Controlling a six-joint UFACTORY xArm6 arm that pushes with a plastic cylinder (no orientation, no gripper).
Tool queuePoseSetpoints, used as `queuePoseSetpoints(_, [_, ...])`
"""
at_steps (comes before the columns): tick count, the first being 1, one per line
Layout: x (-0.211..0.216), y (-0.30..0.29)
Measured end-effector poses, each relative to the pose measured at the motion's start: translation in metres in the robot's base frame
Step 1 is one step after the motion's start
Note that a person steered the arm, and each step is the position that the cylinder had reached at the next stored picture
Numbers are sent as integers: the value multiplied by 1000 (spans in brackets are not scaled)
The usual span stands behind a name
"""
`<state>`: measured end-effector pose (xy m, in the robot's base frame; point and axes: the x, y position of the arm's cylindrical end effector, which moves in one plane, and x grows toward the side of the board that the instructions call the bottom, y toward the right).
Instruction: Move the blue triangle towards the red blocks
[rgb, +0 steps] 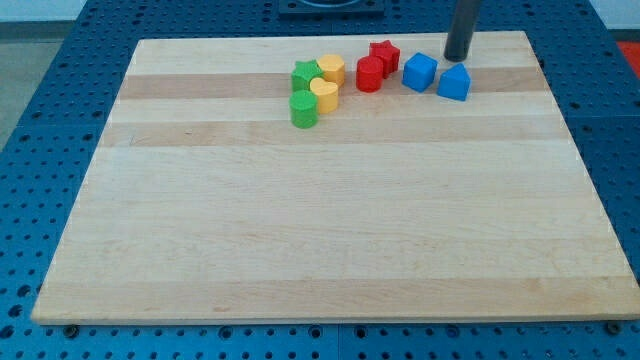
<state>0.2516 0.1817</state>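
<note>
The blue triangle (454, 83) lies near the top right of the wooden board (330, 230). A blue cube (419, 72) sits just to its left, touching or nearly touching it. Left of the cube are the red blocks: a red star (384, 55) and a red cylinder (369, 74). My tip (457, 58) is just above the blue triangle, slightly toward the view's top, close to it and to the right of the blue cube.
Left of the red blocks is a cluster: a yellow block (331, 69), a yellow heart-like block (323, 95), a green star (304, 74) and a green cylinder (303, 110). The board's top edge is close behind the tip.
</note>
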Motion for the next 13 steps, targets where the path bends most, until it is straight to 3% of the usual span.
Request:
queuePoseSetpoints(6, [60, 3])
queuePoseSetpoints(10, [92, -47])
queuePoseSetpoints(12, [90, 34])
queuePoseSetpoints(13, [130, 34])
